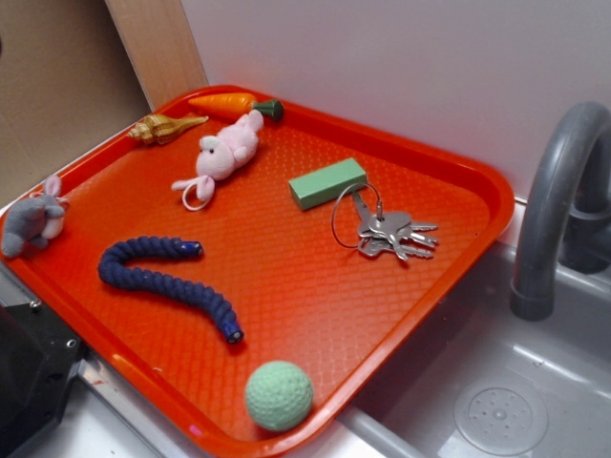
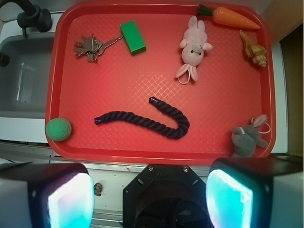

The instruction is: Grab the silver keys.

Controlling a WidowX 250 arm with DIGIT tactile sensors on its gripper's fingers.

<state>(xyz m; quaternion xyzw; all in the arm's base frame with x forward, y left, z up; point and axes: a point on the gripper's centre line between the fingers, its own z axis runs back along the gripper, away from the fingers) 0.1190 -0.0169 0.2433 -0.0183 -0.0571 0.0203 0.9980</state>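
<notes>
The silver keys (image 1: pixel 396 232) lie on the orange tray (image 1: pixel 447 286) near its right side, on a thin wire ring beside a pale green block (image 1: pixel 327 182). In the wrist view the keys (image 2: pixel 90 47) lie at the tray's far left, just left of the green block (image 2: pixel 133 37). My gripper (image 2: pixel 149 197) is open and empty. Its two fingers (image 2: pixel 70 202) stand wide apart at the bottom of the wrist view, high above and outside the tray's near edge, far from the keys.
On the tray are a green ball (image 1: pixel 279 394), a dark blue rope (image 1: pixel 172 277), a pink bunny (image 1: pixel 224 153), a carrot (image 1: pixel 229 103), a shell (image 1: pixel 164 127) and a grey bunny (image 1: pixel 31 221). A grey tap (image 1: pixel 558 191) and sink (image 1: pixel 496 382) lie to the right.
</notes>
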